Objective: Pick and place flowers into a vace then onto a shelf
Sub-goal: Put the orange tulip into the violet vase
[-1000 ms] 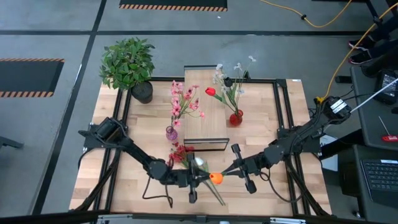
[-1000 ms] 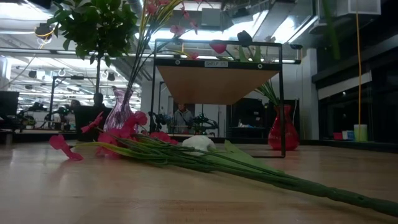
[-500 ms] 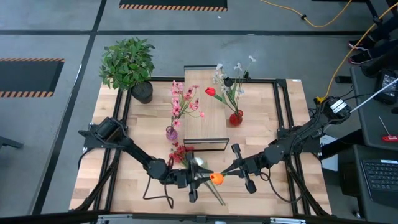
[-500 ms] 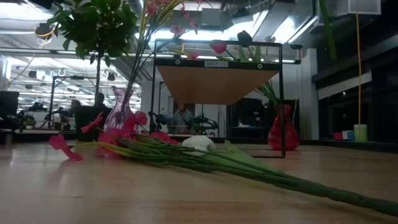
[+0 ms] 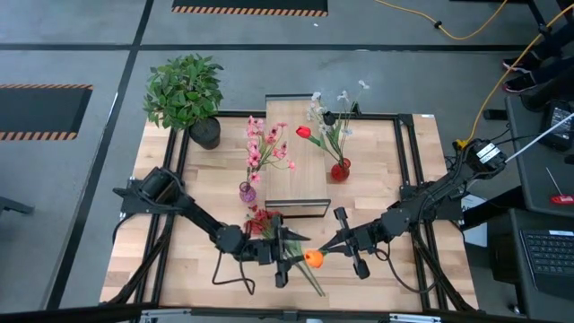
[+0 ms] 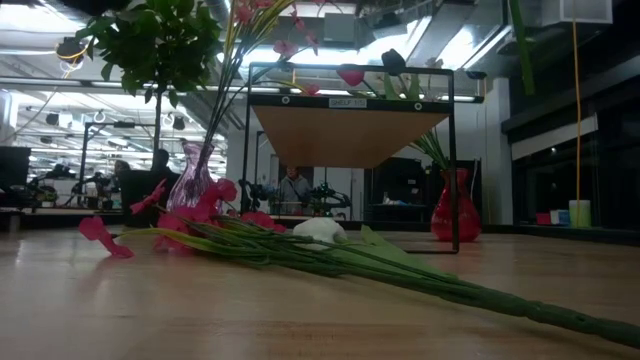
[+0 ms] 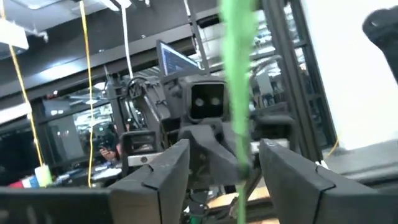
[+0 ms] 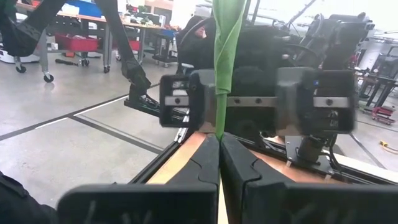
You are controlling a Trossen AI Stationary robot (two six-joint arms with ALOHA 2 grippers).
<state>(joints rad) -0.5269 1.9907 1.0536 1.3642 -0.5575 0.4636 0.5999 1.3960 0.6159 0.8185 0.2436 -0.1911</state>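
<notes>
Right end effector [image 5: 326, 248] clamps orange flower's stem [image 8: 225, 50]; left end effector [image 5: 289, 258] released.

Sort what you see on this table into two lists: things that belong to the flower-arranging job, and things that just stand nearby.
Belong to the job:
- orange flower, between both claws
- loose flowers lying on the table
- purple vase
- red vase
- shelf

Just standing nearby:
- potted plant
- keyboard off the table
</notes>
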